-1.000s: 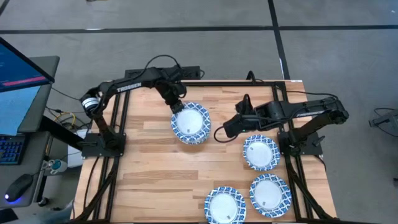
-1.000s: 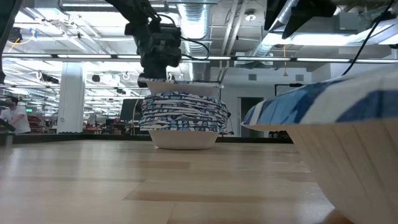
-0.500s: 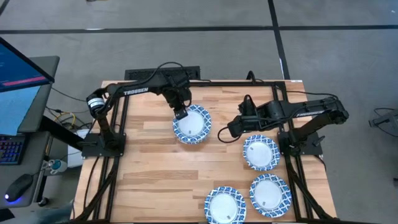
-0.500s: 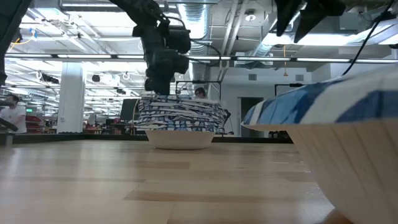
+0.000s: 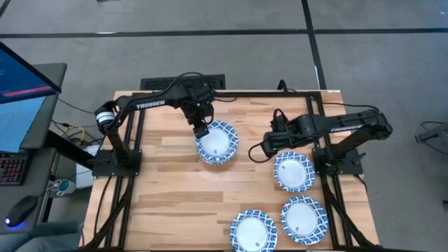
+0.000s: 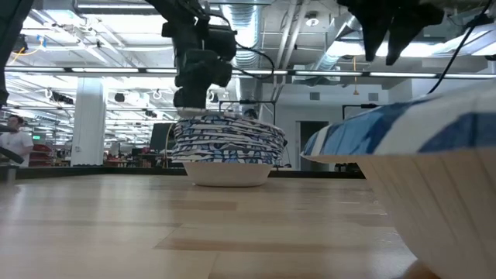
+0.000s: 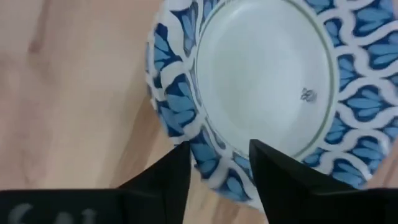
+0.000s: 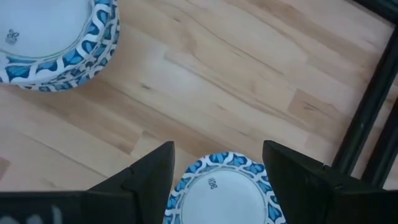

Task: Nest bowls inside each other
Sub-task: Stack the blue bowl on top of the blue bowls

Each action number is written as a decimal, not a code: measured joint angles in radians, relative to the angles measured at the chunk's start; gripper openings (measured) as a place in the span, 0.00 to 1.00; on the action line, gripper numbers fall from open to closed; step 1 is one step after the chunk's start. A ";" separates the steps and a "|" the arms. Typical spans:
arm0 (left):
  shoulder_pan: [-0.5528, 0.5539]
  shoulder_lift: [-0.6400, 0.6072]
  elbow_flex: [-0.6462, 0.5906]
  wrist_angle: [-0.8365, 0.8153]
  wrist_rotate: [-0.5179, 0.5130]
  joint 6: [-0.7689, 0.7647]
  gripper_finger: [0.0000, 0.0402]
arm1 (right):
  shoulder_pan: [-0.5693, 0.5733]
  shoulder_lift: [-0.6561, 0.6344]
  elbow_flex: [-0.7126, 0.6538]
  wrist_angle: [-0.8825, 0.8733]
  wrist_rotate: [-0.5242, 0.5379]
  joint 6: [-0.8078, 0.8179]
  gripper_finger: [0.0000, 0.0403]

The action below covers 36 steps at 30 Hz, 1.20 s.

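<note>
On the table (image 5: 168,182), the nested stack of bowls (image 5: 215,143) sits near centre, with three single bowls (image 5: 293,171) toward four and five o'clock. The left pincer (image 5: 201,130) straddles the stack's ten-o'clock rim, fingers parted, seemingly releasing the top bowl. The right pincer (image 5: 260,151), wide and empty, hovers over the nearest single bowl; that pickup looks next.

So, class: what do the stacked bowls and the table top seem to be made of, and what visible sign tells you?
Stacked bowls: probably disposable paper, given the thin rims and pleated, unglazed sides.
Table top: wood, likely matt-sealed butcher block; jointed strips with visible grain.
</note>
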 joint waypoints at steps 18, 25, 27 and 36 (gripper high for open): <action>-0.095 -0.155 0.405 -0.113 -0.053 -0.002 0.42 | -0.111 -0.015 -0.145 -0.070 -0.221 -0.147 0.67; -0.262 -0.229 0.406 -0.056 -0.249 0.025 0.42 | -0.077 -0.014 -0.291 0.155 -0.413 -0.034 0.67; -0.306 -0.228 0.405 -0.072 -0.324 0.025 0.42 | -0.015 -0.014 -0.292 0.214 -0.406 0.055 0.67; -0.443 -0.174 0.404 -0.074 -0.475 0.025 0.42 | 0.292 0.068 -0.291 0.193 -0.311 0.469 0.67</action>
